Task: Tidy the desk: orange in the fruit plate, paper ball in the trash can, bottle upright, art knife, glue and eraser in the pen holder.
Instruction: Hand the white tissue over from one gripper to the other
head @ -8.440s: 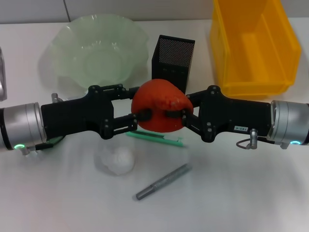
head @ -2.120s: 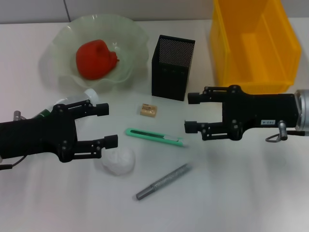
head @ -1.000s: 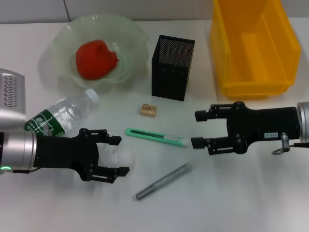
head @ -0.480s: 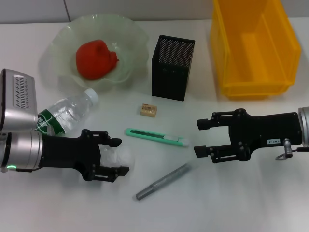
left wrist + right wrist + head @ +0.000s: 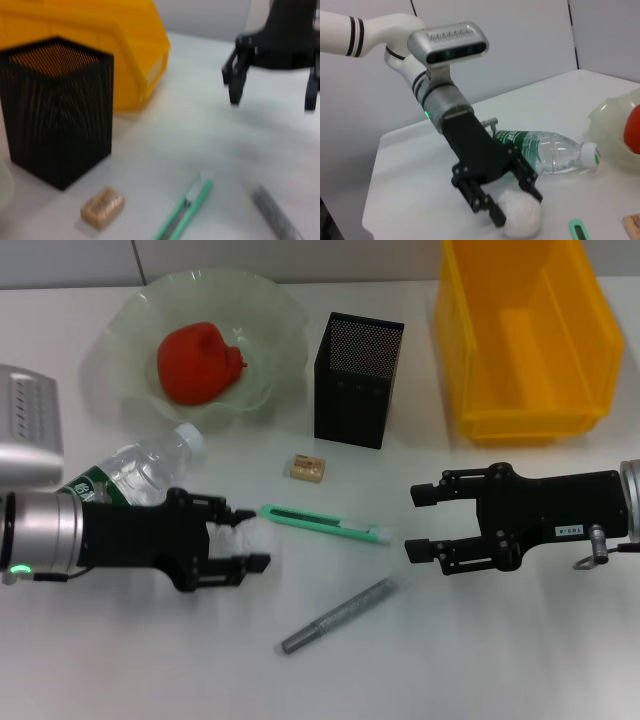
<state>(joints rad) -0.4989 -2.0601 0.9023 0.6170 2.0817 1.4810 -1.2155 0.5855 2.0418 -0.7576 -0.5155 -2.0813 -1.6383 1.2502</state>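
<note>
My left gripper (image 5: 250, 538) is shut on the white paper ball (image 5: 243, 540), near the table's front left; the right wrist view shows that gripper (image 5: 506, 207) pinching the ball (image 5: 522, 216). The orange (image 5: 198, 362) lies in the green fruit plate (image 5: 118, 332). A clear bottle (image 5: 140, 470) lies on its side beside my left arm. The eraser (image 5: 307, 468), green art knife (image 5: 325, 524) and grey glue stick (image 5: 338, 616) lie on the table in front of the black mesh pen holder (image 5: 358, 380). My right gripper (image 5: 414, 522) hangs open, right of the knife.
The yellow trash can (image 5: 525, 330) stands at the back right, beside the pen holder. The left wrist view shows the pen holder (image 5: 57, 107), eraser (image 5: 102, 207), knife (image 5: 187, 210) and the right gripper (image 5: 272, 75) farther off.
My left gripper came down around the paper ball, closed on it, and has shifted slightly toward the back with it. The right gripper backed off to the right and has opened.
</note>
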